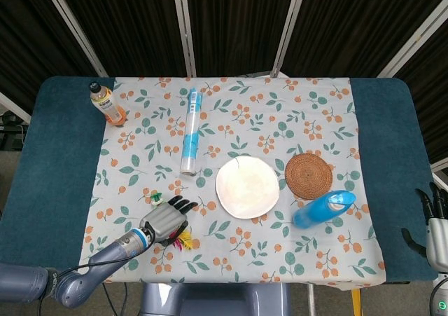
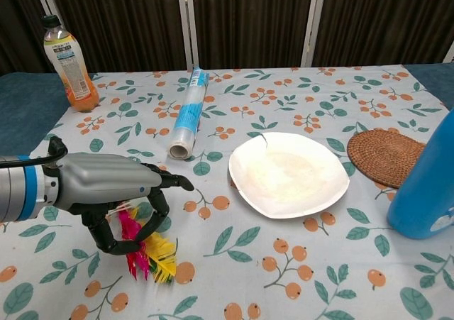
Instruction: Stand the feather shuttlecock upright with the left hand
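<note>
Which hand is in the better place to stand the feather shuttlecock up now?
The left hand: its fingers already curl around the feather shuttlecock. The right hand sits off the table's far right edge, beyond the blue bottle.

My head view looks almost straight down from high up and takes in the whole bench (image 1: 56, 155). My chest view sits low and close at the near edge, facing across the bench (image 2: 28, 114) toward the curtains. Both share the plate (image 1: 246, 187) (image 2: 287, 172), roll (image 1: 190, 129) (image 2: 186, 114) and bottle (image 1: 106, 104) (image 2: 68, 64); the near edge is probably cropped below.
</note>
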`<state>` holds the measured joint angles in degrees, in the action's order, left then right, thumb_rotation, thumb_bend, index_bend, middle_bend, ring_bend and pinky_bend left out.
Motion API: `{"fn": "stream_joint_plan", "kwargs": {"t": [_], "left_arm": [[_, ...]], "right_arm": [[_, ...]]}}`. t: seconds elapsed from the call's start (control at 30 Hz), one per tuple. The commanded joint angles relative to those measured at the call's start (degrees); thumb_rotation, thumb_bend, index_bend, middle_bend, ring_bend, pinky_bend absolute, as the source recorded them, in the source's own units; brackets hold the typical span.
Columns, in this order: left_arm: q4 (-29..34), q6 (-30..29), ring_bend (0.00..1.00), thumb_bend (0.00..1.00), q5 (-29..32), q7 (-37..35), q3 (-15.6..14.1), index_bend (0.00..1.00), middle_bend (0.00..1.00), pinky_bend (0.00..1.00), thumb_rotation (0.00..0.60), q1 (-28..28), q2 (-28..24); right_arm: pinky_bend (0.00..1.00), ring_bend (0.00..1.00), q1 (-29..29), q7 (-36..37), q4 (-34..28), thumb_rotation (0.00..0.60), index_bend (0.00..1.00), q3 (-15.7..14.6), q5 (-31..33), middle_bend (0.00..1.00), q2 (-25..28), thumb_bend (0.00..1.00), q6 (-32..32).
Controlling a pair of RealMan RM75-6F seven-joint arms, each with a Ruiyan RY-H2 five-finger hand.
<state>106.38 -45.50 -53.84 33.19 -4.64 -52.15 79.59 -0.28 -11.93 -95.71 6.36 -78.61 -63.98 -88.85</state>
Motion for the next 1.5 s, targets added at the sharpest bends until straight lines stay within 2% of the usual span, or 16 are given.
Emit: {"fn": "stream_joint_plan", "kwargs": {"t": [0.03, 0.3, 0.77, 1.07, 1.5], "left_arm": [[-0.02, -0.07, 0.00, 0.50, 0.21, -0.11, -0.15, 0.64, 0.00, 0.00, 0.600, -0.09, -0.13], [-0.50, -0.16, 0.00, 0.59, 0.70, -0.65, -0.57, 0.64, 0.00, 0.00, 0.600, -0.24, -0.23], [0.82, -2.57, 0.00, 0.63, -0.56, -1.30, 0.84, 0.66, 0.00, 0.00, 0.600, -0.59, -2.06], [4.95, -5.23, 0.00, 0.63, -1.01, -1.53, 3.33, 0.66, 0.00, 0.00, 0.600, -1.02, -6.61], [9.53, -9.20, 0.00, 0.66, -4.08, -6.36, 6.52, 0.67, 0.00, 0.00, 0.600, 1.21, -15.38]], "right_arm": [[0.00, 0.00, 0.00, 0.01, -0.01, 0.600, 0.14, 0.00, -0.02, 0.00, -0.02, 0.17, 0.00], [0.00, 0.00, -0.02, 0.15, -0.14, 0.600, 0.14, -0.04, 0.04, 0.00, 0.04, 0.17, 0.12], [0.00, 0.00, -0.03, 0.61, -0.12, 0.600, 0.14, 0.08, 0.17, 0.00, 0.15, 0.17, 0.19], [0.00, 0.00, -0.03, 0.53, -0.17, 0.600, 0.14, 0.07, 0.21, 0.00, 0.16, 0.17, 0.24], [0.00, 0.00, 0.03, 0.42, -0.14, 0.600, 0.14, 0.10, 0.26, 0.00, 0.09, 0.17, 0.30]]}}
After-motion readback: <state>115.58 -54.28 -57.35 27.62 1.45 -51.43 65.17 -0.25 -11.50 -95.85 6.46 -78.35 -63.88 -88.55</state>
